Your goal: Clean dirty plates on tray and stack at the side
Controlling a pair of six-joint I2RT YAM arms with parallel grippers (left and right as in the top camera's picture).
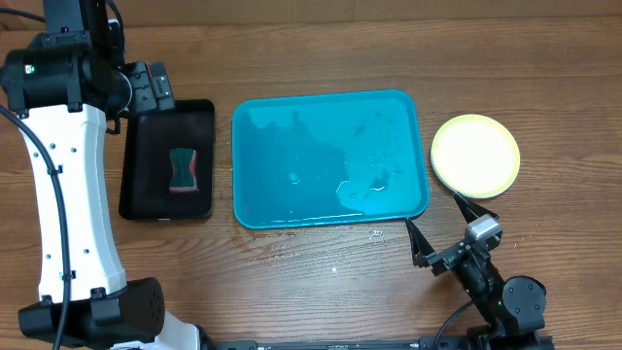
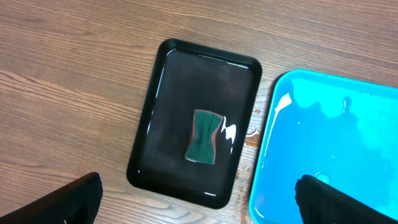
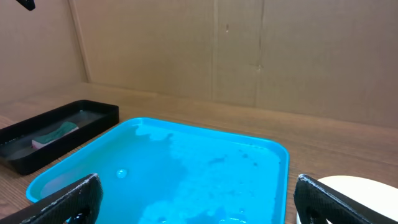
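Observation:
The teal tray (image 1: pixel 330 160) lies mid-table, holding only water film and droplets; it also shows in the left wrist view (image 2: pixel 329 143) and the right wrist view (image 3: pixel 205 168). To its right sits a stack of plates (image 1: pixel 475 156): a clean white face on top with a yellow-green rim around it. No mint-green plate shows. The white plate edge appears in the right wrist view (image 3: pixel 360 186). My right gripper (image 1: pixel 439 226) (image 3: pixel 198 186) is open and empty, in front of the tray's near right corner. My left gripper (image 1: pixel 151 89) (image 2: pixel 199 186) is open and empty above the black tray.
A smaller black tray (image 1: pixel 167 160) (image 2: pixel 193 124) (image 3: pixel 56 134) lies left of the teal tray, wet inside, with a green-and-red sponge (image 1: pixel 183 170) (image 2: pixel 204 137) in its middle. Water drops spot the wood in front of the teal tray. A cardboard wall stands behind the table.

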